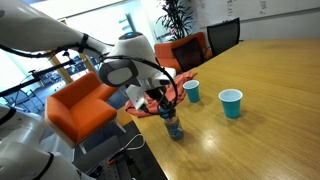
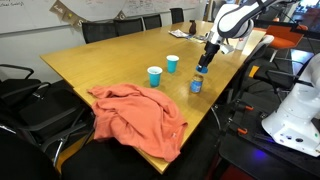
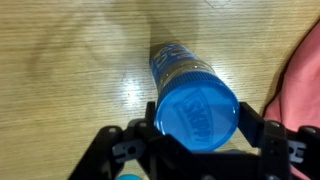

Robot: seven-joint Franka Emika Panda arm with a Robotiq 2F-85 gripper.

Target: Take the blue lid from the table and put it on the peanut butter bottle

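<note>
Blue lid (image 3: 198, 108) is being pinched on both sides by the fingers (image 3: 251, 126) of the gripper (image 1: 163, 104), hovering right at the top of the upright peanut butter bottle (image 3: 178, 64), which is standing on the table (image 3: 70, 60) near a salmon cloth (image 3: 305, 90); whether it is seated, I cannot tell.

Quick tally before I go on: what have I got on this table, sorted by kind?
light-blue plastic cups: 2
cylindrical peanut butter bottle with tan contents: 1
flat round blue lid, at the bottle's top: 1
salmon-orange crumpled cloth: 1
Total at this end of the table: 5
</note>
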